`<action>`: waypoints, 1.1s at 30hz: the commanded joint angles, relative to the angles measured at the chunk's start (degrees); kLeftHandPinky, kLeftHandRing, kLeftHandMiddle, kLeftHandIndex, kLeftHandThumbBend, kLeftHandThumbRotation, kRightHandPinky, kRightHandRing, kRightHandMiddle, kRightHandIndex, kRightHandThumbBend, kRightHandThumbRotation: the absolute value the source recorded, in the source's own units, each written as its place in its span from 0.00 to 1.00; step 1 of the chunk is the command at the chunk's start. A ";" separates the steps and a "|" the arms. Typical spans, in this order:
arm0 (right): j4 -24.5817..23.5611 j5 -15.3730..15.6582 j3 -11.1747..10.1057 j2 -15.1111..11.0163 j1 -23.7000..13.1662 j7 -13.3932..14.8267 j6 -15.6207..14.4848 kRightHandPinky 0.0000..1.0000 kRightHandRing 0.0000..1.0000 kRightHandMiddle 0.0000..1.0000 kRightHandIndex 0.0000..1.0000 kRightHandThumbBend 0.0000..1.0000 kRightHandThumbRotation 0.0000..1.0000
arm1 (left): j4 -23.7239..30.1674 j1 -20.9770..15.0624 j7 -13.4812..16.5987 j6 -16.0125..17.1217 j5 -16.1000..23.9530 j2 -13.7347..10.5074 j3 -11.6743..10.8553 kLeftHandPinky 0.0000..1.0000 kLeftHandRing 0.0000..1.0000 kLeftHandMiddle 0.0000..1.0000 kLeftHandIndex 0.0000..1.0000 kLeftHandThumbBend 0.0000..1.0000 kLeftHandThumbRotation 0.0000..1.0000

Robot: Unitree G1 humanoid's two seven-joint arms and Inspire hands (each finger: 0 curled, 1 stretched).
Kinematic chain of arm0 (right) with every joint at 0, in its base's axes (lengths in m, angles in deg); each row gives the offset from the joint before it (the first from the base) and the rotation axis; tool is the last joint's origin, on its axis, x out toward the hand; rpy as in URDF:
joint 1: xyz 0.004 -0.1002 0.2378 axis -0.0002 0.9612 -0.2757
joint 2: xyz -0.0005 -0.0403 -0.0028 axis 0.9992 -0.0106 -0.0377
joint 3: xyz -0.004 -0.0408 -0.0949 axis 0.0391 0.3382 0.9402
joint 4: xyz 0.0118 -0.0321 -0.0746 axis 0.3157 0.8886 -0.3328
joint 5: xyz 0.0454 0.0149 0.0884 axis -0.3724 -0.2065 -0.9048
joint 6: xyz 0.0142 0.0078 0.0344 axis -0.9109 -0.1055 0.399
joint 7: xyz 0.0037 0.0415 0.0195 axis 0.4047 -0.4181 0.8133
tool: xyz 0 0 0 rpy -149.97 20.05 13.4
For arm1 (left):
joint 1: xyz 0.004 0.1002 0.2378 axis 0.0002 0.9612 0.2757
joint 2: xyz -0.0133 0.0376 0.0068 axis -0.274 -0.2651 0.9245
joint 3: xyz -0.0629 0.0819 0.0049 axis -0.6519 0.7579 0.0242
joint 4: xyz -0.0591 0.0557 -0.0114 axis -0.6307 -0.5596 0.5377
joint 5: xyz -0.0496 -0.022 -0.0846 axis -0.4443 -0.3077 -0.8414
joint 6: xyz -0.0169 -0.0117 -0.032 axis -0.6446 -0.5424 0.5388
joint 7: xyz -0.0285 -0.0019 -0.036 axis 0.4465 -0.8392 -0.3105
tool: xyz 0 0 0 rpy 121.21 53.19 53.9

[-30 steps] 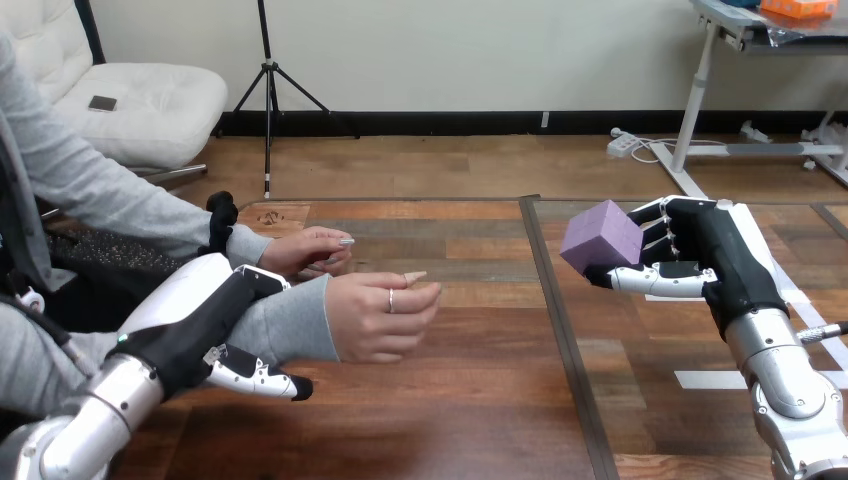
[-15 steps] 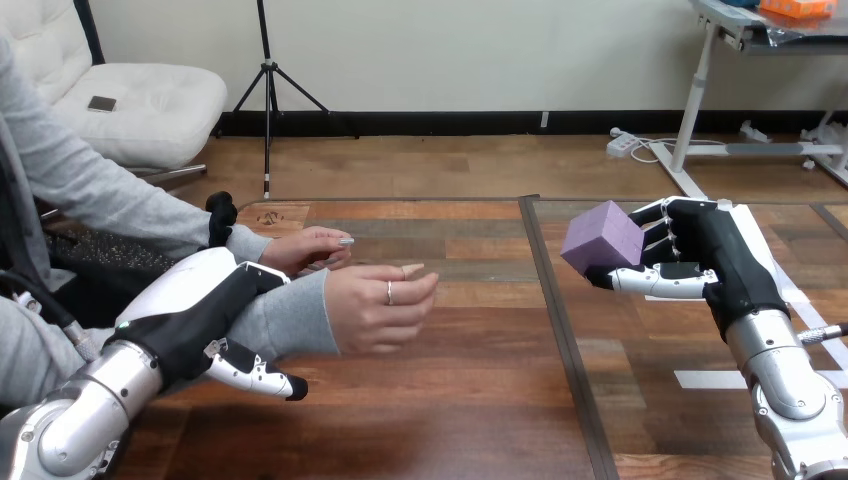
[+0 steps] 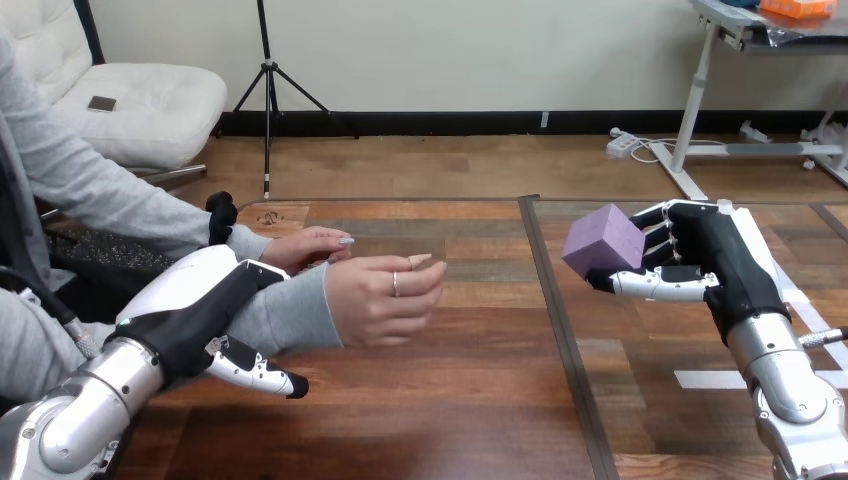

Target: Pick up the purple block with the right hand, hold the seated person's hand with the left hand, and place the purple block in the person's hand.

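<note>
Where the robot's left arm comes up from the lower left corner, its left hand (image 3: 205,305) lies across the person's forearm (image 3: 285,315). Its fingers are curled over the top of the grey sleeve and its thumb (image 3: 255,373) reaches out underneath, but the hand is not yet closed round that forearm just behind the wrist. To the right of it the person's nearer hand (image 3: 385,300) is raised above the tabletop (image 3: 470,400), turned on its side with the fingers loosely cupped and nothing in it. The person's farther hand (image 3: 305,248) sits just behind it, low over the wood, fingers pointing right. Past these comes a dark seam (image 3: 560,330) running down the tabletop, with bare wood on both sides. Right of the seam the purple block (image 3: 603,240) is in the air, tilted on one corner and well apart from the person's nearer hand. The robot's right hand (image 3: 715,255) grips it: the fingers are curled behind the block's far side and the thumb is pressed against its lower edge, while the silver forearm runs down to the lower right corner.
</note>
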 commanded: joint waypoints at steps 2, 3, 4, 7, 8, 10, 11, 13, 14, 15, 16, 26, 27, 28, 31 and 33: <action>-2.61 0.05 -0.64 -0.54 -1.80 0.61 -0.12 0.34 0.37 0.42 0.44 0.86 0.00 | 2.32 -1.31 0.14 -0.46 0.54 -0.43 0.84 0.44 0.49 0.51 0.52 0.85 0.00; -2.67 0.07 -0.65 -0.54 -1.76 0.63 -0.12 0.35 0.37 0.43 0.44 0.86 0.00 | 2.33 -1.27 0.21 -0.46 0.50 -0.38 0.82 0.43 0.49 0.51 0.52 0.85 0.00; -2.71 -0.01 -0.70 -0.49 -1.70 0.57 -0.03 0.35 0.37 0.43 0.44 0.86 0.00 | 2.32 -1.25 0.23 -0.54 0.43 -0.31 0.79 0.43 0.48 0.51 0.51 0.85 0.00; -2.69 -0.17 -0.79 -0.37 -1.64 0.48 0.24 0.35 0.37 0.43 0.44 0.86 0.00 | 2.21 -1.25 0.42 -0.44 0.31 -0.20 0.75 0.41 0.46 0.49 0.49 0.84 0.00; -2.64 -0.20 -0.81 -0.33 -1.64 0.48 0.36 0.35 0.37 0.43 0.44 0.86 0.00 | 2.11 -1.25 0.57 -0.26 0.28 -0.18 0.74 0.40 0.45 0.48 0.49 0.84 0.00; -2.68 -0.27 -0.85 -0.22 -1.61 0.52 0.32 0.35 0.37 0.43 0.44 0.86 0.00 | 2.01 -1.20 0.87 -0.07 0.26 -0.09 0.69 0.38 0.44 0.48 0.48 0.84 0.00; -2.73 -0.30 -0.87 -0.17 -1.60 0.56 0.19 0.35 0.37 0.43 0.44 0.86 0.00 | 2.00 -1.16 0.99 -0.06 0.26 -0.05 0.68 0.38 0.43 0.47 0.47 0.84 0.00; -2.73 -0.28 -0.86 -0.13 -1.60 0.62 0.15 0.35 0.38 0.43 0.44 0.86 0.00 | 1.91 -1.10 1.41 0.13 0.35 0.04 0.66 0.36 0.42 0.46 0.46 0.83 0.00; -2.68 -0.24 -0.84 -0.14 -1.60 0.64 0.22 0.35 0.38 0.43 0.44 0.86 0.00 | 1.85 -1.09 1.65 0.27 0.41 0.09 0.67 0.35 0.41 0.46 0.46 0.83 0.00; -2.65 -0.22 -0.82 -0.14 -1.61 0.66 0.26 0.35 0.38 0.43 0.44 0.86 0.00 | 1.81 -1.08 1.82 0.36 0.45 0.11 0.67 0.34 0.39 0.45 0.45 0.83 0.00; -2.62 -0.29 -0.86 -0.10 -1.62 0.66 0.20 0.35 0.38 0.43 0.44 0.86 0.00 | 1.55 -1.06 2.32 0.89 0.46 0.19 0.65 0.34 0.39 0.45 0.45 0.83 0.00; -2.56 -0.25 -0.81 -0.14 -1.64 0.53 0.19 0.37 0.39 0.43 0.44 0.86 0.00 | 0.15 -1.03 4.48 3.33 0.05 0.25 0.83 0.26 0.32 0.40 0.40 0.80 0.00; -2.57 -0.27 -0.82 -0.14 -1.63 0.53 0.18 0.37 0.39 0.43 0.44 0.86 0.00 | 0.07 -1.04 4.51 3.41 -0.05 0.25 0.84 0.26 0.32 0.39 0.40 0.80 0.00; -2.60 -0.30 -0.83 -0.12 -1.62 0.50 0.23 0.37 0.39 0.43 0.44 0.86 0.00 | -0.08 -1.09 4.60 3.48 -0.02 0.22 0.89 0.26 0.32 0.39 0.40 0.79 0.00; -2.61 -0.27 -0.81 -0.11 -1.63 0.53 0.24 0.37 0.39 0.43 0.44 0.86 0.00 | -0.18 -1.17 4.70 3.41 0.09 0.15 0.97 0.25 0.31 0.39 0.39 0.79 0.00; -2.60 -0.20 -0.77 -0.12 -1.65 0.61 0.15 0.37 0.39 0.43 0.44 0.86 0.00 | -0.06 -1.17 4.63 3.21 0.07 0.13 0.98 0.25 0.31 0.39 0.39 0.78 0.00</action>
